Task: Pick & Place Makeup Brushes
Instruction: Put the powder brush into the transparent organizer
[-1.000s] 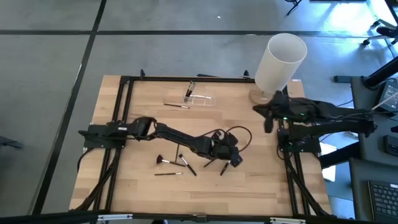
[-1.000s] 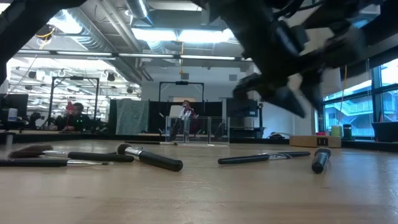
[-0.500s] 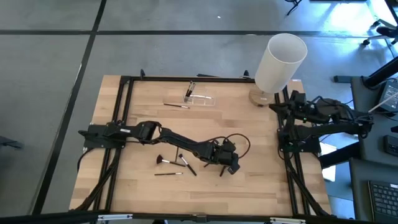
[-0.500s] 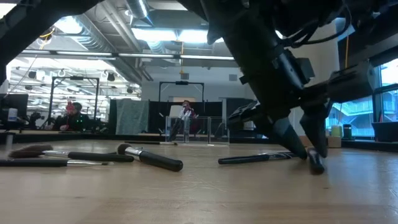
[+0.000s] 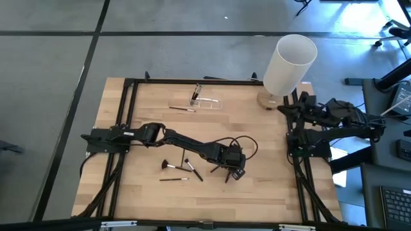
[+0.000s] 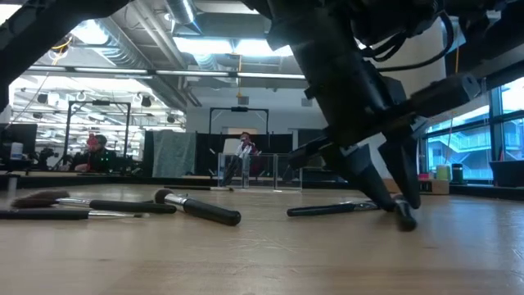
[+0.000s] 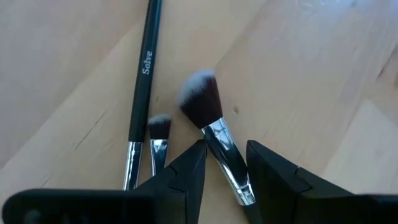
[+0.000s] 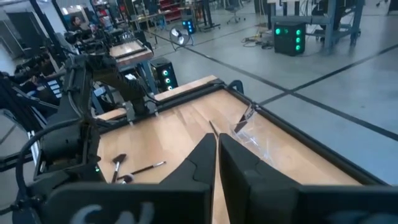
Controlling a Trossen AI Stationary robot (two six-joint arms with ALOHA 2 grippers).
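Observation:
My left gripper (image 5: 229,174) is down at the table near its middle, part open over a makeup brush (image 7: 214,134) with a dark, white-tipped bristle head and a silvery ferrule. The brush lies on the wood. A long black-handled brush (image 7: 144,74) and a small brush (image 7: 159,127) lie beside it. More brushes (image 5: 183,170) lie to the left of the gripper, one of them fan-shaped (image 5: 168,166). My right gripper (image 8: 217,140) is shut and empty at the table's right edge. My left gripper straddles the brush at its silvery ferrule (image 7: 225,155), just behind the bristle head, between its two fingers (image 7: 189,171). The fingers come from above, pointing down, and lie across the brush. The brush lies flat on the table (image 6: 403,217).
A clear holder (image 5: 204,101) with brushes stands at the far side, and one brush (image 5: 183,109) lies beside it. A tall white cylinder (image 5: 289,61) stands at the far right corner. A black cable loop (image 5: 247,144) hangs at my left wrist.
My left gripper has gone down to the table and a little toward its left edge, over the brush. My right arm has drawn back toward the table's right edge.

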